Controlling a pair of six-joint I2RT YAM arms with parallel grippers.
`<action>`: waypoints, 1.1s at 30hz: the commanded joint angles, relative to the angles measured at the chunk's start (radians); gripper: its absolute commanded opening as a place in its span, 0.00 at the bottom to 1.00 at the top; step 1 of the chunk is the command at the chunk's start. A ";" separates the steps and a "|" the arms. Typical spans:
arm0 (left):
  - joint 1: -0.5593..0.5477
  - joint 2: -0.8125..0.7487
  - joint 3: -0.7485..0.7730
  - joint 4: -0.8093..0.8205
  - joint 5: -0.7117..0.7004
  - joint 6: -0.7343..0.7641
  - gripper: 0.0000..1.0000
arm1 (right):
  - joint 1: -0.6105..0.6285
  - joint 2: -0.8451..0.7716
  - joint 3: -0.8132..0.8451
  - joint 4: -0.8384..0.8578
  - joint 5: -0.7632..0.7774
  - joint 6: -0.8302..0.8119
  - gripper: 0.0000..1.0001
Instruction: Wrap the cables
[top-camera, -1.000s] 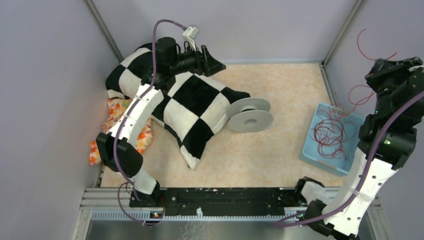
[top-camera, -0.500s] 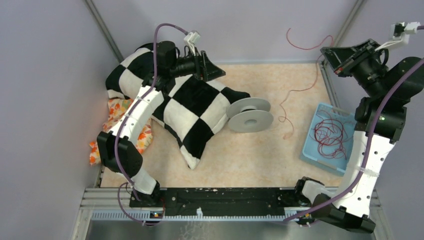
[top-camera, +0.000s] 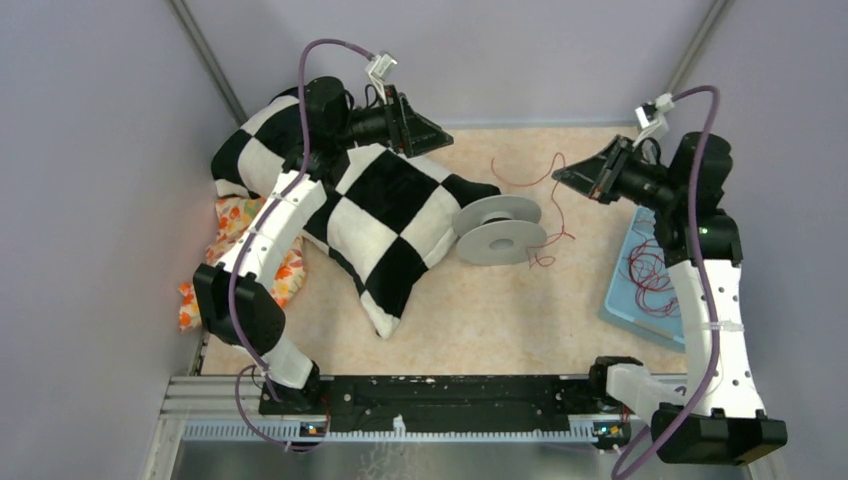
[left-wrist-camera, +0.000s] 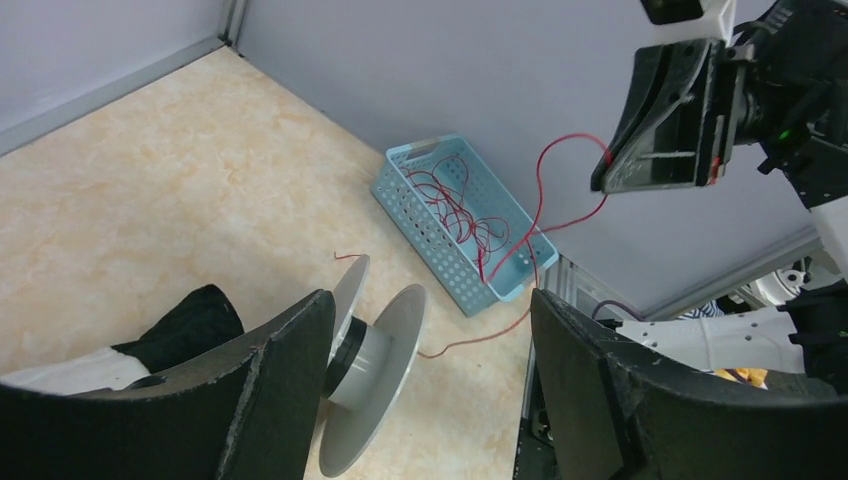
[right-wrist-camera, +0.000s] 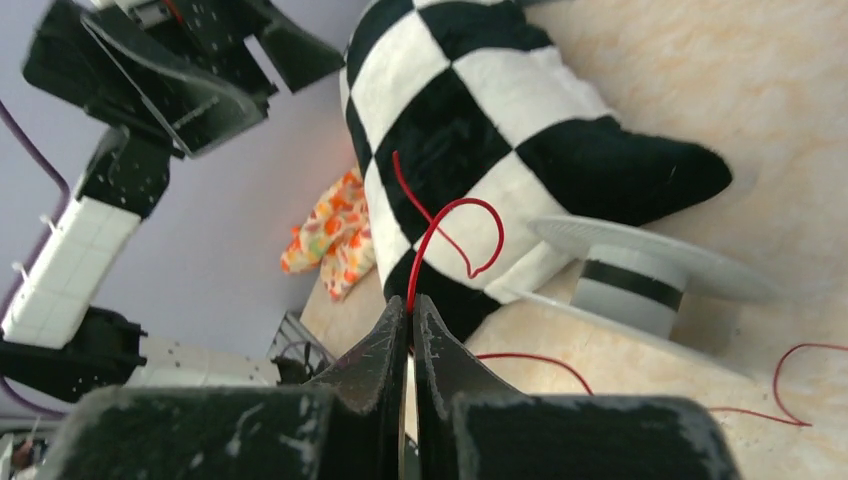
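Note:
The cables are thin red wires. One strand (top-camera: 520, 184) is pinched in my shut right gripper (top-camera: 565, 178) and trails down to the floor beside the grey spool (top-camera: 500, 230). In the right wrist view the strand (right-wrist-camera: 455, 215) curls up from the gripper (right-wrist-camera: 410, 305), with the spool (right-wrist-camera: 640, 275) lying on its side beyond. More cables (top-camera: 650, 275) lie tangled in the blue basket (top-camera: 618, 300). My left gripper (top-camera: 425, 130) hangs open and empty over the checkered pillow; in its own view the gripper (left-wrist-camera: 432, 300) frames the spool (left-wrist-camera: 375, 350).
A black-and-white checkered pillow (top-camera: 380, 215) lies at the left, touching the spool, with an orange patterned cloth (top-camera: 235, 225) under it. The basket (left-wrist-camera: 430, 245) stands against the right wall. Grey walls close in the back and both sides.
My right arm has swung from above the basket at the right wall leftward and down toward the spool, drawing one strand out with it. The left arm has barely moved.

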 joint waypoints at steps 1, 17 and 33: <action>-0.008 0.009 0.037 0.052 0.065 -0.034 0.78 | 0.111 -0.026 -0.019 -0.085 0.108 -0.109 0.00; -0.229 0.011 0.039 -0.298 -0.181 0.409 0.79 | 0.116 -0.008 -0.123 -0.192 0.217 -0.134 0.00; -0.275 0.001 -0.141 -0.015 -0.263 0.501 0.72 | 0.116 0.008 -0.253 0.071 0.195 -0.147 0.00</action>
